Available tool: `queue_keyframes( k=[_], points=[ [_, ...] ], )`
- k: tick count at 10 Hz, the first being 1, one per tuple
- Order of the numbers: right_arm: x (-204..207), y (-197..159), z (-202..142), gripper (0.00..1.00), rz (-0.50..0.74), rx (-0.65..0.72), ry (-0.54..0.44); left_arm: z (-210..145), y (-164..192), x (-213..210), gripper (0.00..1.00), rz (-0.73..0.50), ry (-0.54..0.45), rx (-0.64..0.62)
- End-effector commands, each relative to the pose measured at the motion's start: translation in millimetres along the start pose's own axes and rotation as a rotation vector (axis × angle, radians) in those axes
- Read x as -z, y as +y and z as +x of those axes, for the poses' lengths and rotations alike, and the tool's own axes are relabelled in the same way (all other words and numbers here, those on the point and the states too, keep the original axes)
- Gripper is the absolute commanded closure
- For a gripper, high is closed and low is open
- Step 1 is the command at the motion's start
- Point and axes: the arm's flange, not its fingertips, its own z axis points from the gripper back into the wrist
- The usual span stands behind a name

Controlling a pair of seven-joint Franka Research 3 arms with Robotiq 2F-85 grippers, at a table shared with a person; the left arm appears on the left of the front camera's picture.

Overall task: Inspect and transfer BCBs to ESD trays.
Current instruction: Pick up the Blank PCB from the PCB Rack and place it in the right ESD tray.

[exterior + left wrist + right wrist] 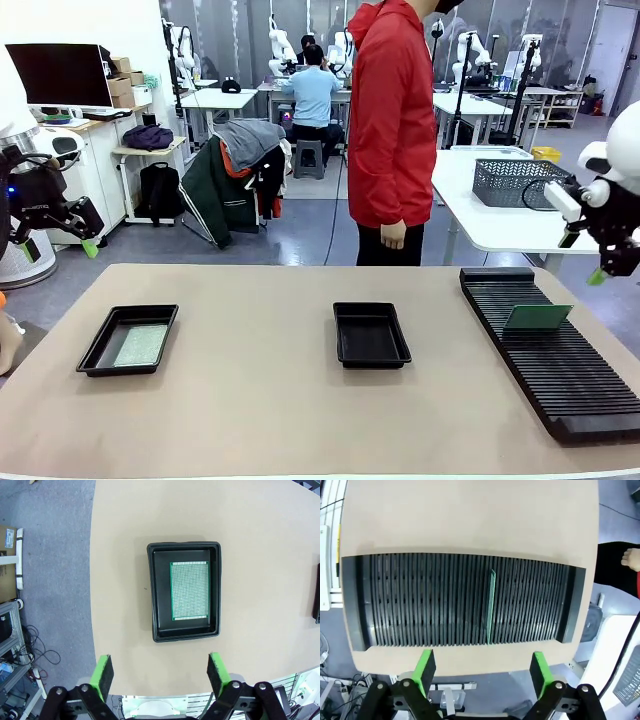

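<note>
**One BCB in a tray, one on edge in the rack, both pincers released**

You have a flat BCB (189, 590) lying face up on the floor of the left ESD tray (100, 350). It sits toward one long wall of the tray, which leaves a strip of black floor bare along the other side. The standing BCB (537, 317) is on edge in one slot of the slotted rack (570, 385), a little past the rack's middle toward the far end as the front view shows it. In the right wrist view you see it as a thin green line a little past the middle of the ribs.

The middle ESD tray (371, 335) holds no board and sits well apart from both the left ESD tray and the slotted rack. All three rest on the tan bench (260, 420), with the left ESD tray at your robot's left, the slotted rack at its right, and the empty tray between them.

Your left pincer (160, 667) hangs above the left ESD tray, apart from it. Its green pads are spread wide and it is gripping nothing. Your right pincer (482, 667) is likewise released and empty, raised above the slotted rack with the standing BCB roughly in line with the gap between its fingers.

Across the bench, a person (390, 120) in a red jacket stands behind the middle ESD tray, with one hand (394, 235) hanging at their side, clear of the bench.
</note>
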Motion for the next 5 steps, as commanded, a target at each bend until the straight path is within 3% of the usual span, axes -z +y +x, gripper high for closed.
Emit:
queue_keyframes(
  k=[1,5],
  points=[
    [30,-5,-6,0.00,-0.017,-0.020,-0.020,0,1,3,0.00,0.000,-0.006,-0.001],
    [81,-16,-9,0.00,-0.001,-0.007,-0.023,0,1,3,0.00,0.000,-0.006,-0.001]
  ],
)
